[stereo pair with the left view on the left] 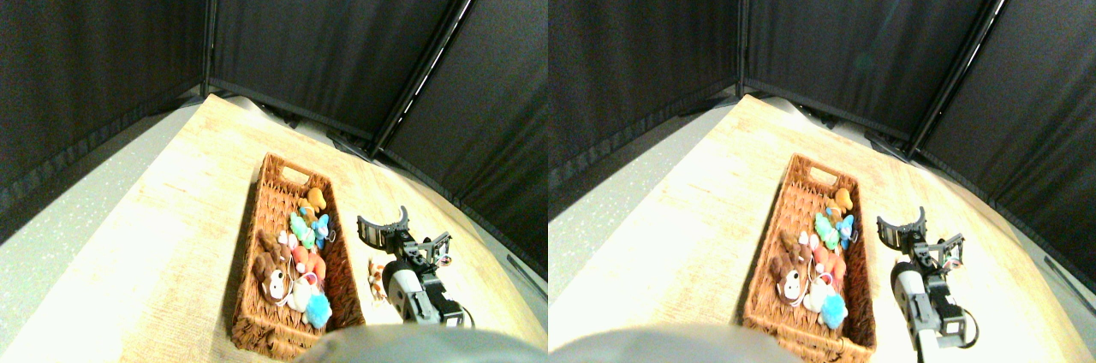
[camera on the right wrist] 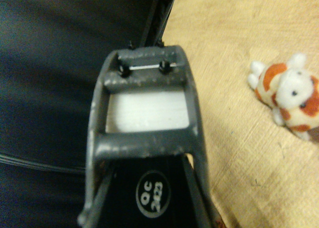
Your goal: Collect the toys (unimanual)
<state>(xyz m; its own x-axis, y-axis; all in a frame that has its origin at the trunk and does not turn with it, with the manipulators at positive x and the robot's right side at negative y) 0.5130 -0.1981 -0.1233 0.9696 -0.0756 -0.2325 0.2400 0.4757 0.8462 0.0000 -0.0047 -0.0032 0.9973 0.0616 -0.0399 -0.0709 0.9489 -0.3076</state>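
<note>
The wrist view shows an orange-and-white toy [camera on the right wrist: 289, 96] clearly on the bare table [camera on the right wrist: 239, 34]; the wide view shows only a small patch of it. The claw [stereo pair with the left view on the left: 390, 224] hangs released and empty, right of the basket [stereo pair with the left view on the left: 272, 200]. Plush toys [stereo pair with the left view on the left: 300, 256] fill the basket's right side.

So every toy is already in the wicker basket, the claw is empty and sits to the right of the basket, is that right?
Not quite. One toy is not in yet: an orange-and-white plush lies on the table outside the wicker basket, between it and the arm. Both the stereo pair and wrist views show it. The rest stands: the claw is empty, right of the basket.
</note>
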